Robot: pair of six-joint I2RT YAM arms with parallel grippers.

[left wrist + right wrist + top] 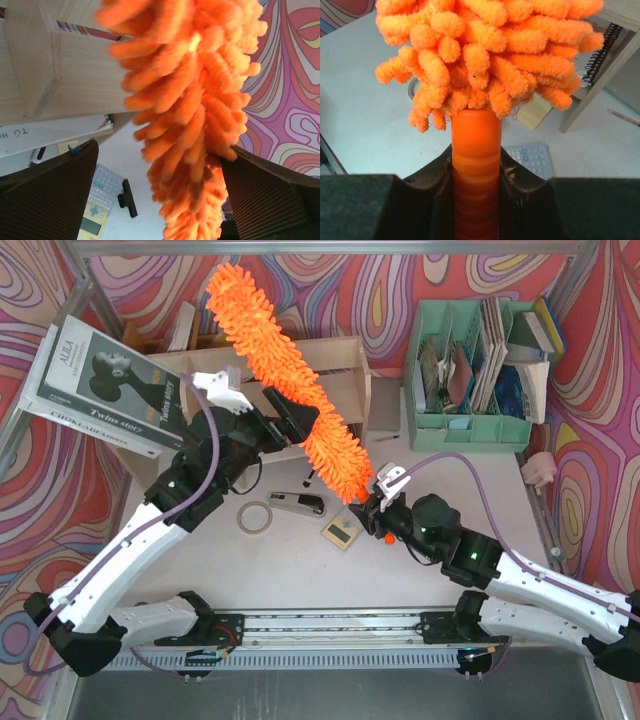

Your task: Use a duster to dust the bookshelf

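The right gripper [377, 508] is clamped tight on the duster [262, 330] by its handle [476, 135]. The fluffy head rises straight beyond its fingertips, slanting across the bookshelf [340, 360] further ahead. The left gripper [160, 195] stands spread wide, the head's fluff between its fingers [50, 200], with the bookshelf just beyond.

White arms [112, 572], black joints — lilac cables [452, 454], dark jaws

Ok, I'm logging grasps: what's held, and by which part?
The right end effector grips the duster by its handle, just below the fluff. The left end effector is open, holding nothing.
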